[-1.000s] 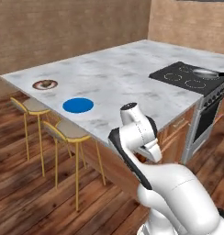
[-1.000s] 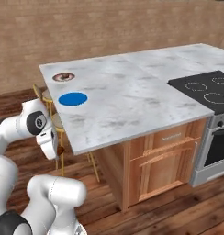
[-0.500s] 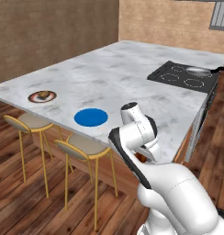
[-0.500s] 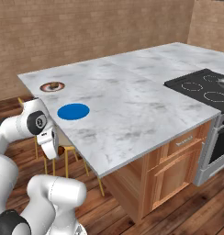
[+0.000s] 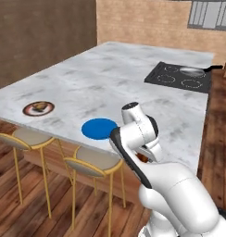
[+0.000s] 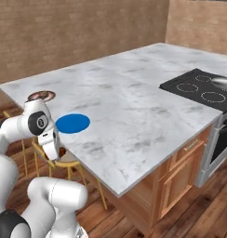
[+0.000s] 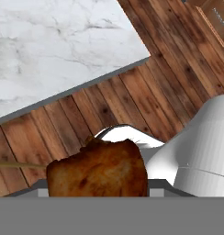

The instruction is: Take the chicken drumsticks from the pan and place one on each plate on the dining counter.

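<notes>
Up above and just outside the edge of the marble surface (image 5: 133,78), the end effector (image 7: 98,186) is gripping a dark reddish-brown drumstick (image 7: 98,172), hanging over wood floor rather than the blue plate (image 5: 99,128). I'm thinking there's little risk in lifting it: it's sitting high enough to avoid clipping the slab edge or a stool (image 5: 94,159) and knocking the meat loose. The brown-rimmed plate (image 5: 38,108) is already carrying something, probably the other drumstick.
</notes>
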